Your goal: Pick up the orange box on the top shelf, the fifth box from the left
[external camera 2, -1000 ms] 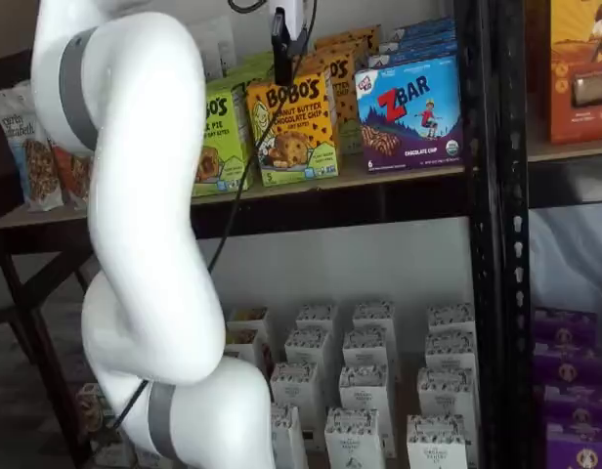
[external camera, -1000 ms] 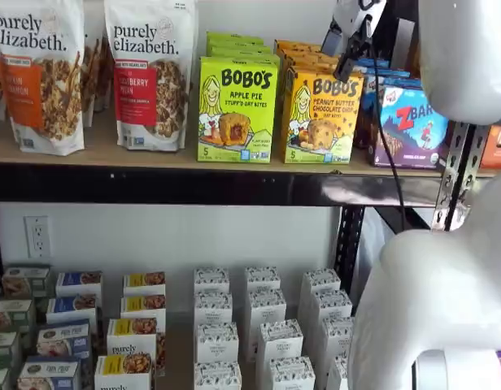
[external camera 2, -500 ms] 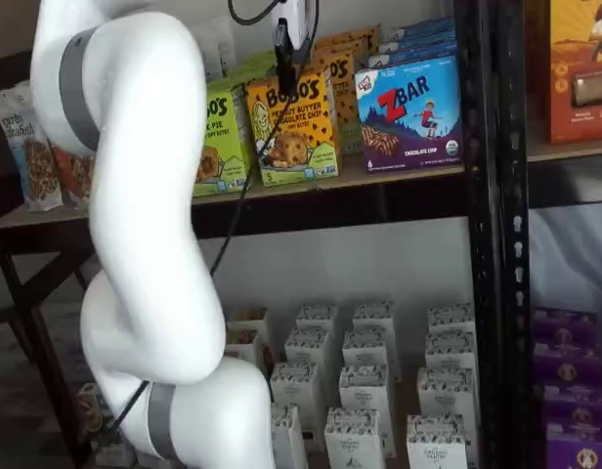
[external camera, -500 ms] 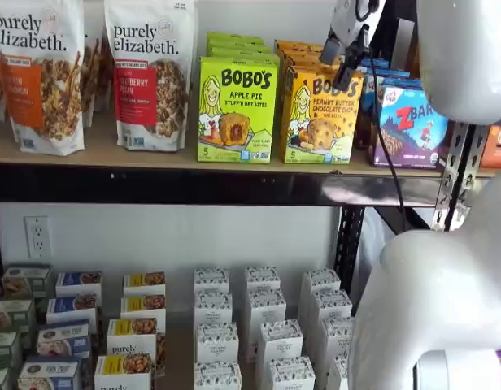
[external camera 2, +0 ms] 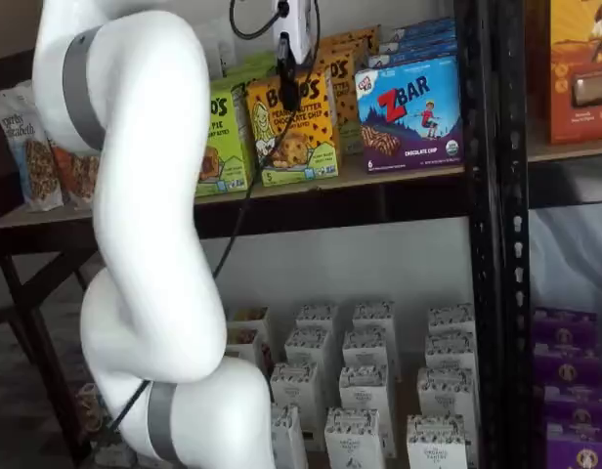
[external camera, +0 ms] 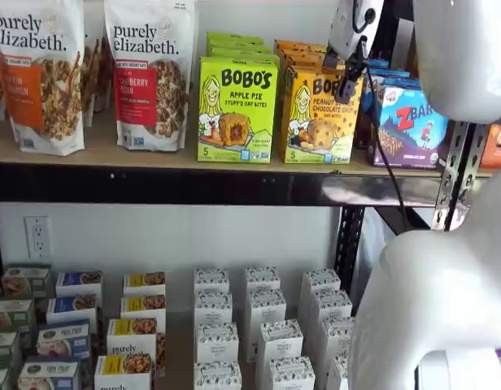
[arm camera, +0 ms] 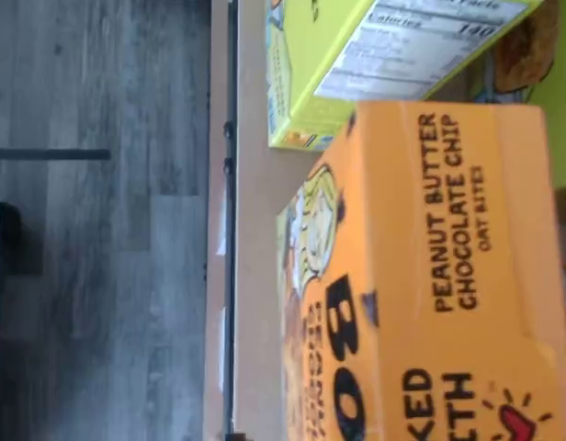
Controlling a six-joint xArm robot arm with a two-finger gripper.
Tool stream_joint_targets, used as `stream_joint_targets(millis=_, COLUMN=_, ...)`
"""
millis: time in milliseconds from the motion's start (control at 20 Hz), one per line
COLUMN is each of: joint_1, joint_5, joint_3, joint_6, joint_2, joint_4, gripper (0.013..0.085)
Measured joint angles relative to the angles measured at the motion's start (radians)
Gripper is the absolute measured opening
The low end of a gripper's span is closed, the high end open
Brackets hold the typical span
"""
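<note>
The orange box (external camera: 319, 118) looks like smooth printed cardboard with a slight sheen, as does the lime-green box (external camera: 237, 110) at its nine o'clock, while the granola bags (external camera: 150, 73) look like soft, matt film. The top shelf (external camera: 112, 150) is a tan, matt wooden board fronted by a glossy black metal beam (external camera: 193, 187) that mirrors the light. The arm (external camera 2: 145, 225) wears smooth, glossy white plastic shells, and the floor (arm camera: 99, 276) in the wrist view shows grey wood-grain planks.

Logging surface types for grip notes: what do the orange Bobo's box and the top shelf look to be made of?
The orange Bobo's box looks like printed paperboard with a slight sheen: flat faces, crisp folded edges in the wrist view.
The top shelf seems a matte tan wooden or particle board; its front beam looks like glossy black painted metal, judging by the bright reflections along it.
</note>
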Motion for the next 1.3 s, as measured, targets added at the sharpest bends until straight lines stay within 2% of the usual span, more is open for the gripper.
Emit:
stream_joint_targets(millis=850, joint_1=0.011, joint_5=-0.051, joint_3=0.06, joint_6=0.005, joint_2=-0.02, joint_4=0.003, gripper=0.085)
stream_joint_targets(millis=900, joint_1=0.011, joint_5=-0.051, joint_3=0.06, joint_6=0.005, joint_2=-0.021, joint_4=0.003, gripper=0.081)
stream_joint_targets(millis=1050, joint_1=0.01, joint_5=-0.047, joint_3=0.059, joint_6=0.004, joint_2=-0.02, joint_4=0.004, gripper=0.077)
stream_joint_targets(millis=1150, joint_1=0.01, joint_5=-0.043, joint_3=0.056, joint_6=0.004, joint_2=-0.018, joint_4=0.003, gripper=0.069)
stream_joint_targets(millis=1300, joint_1=0.008, joint_5=-0.041, joint_3=0.055, joint_6=0.003, joint_2=-0.018, joint_4=0.004, gripper=0.065)
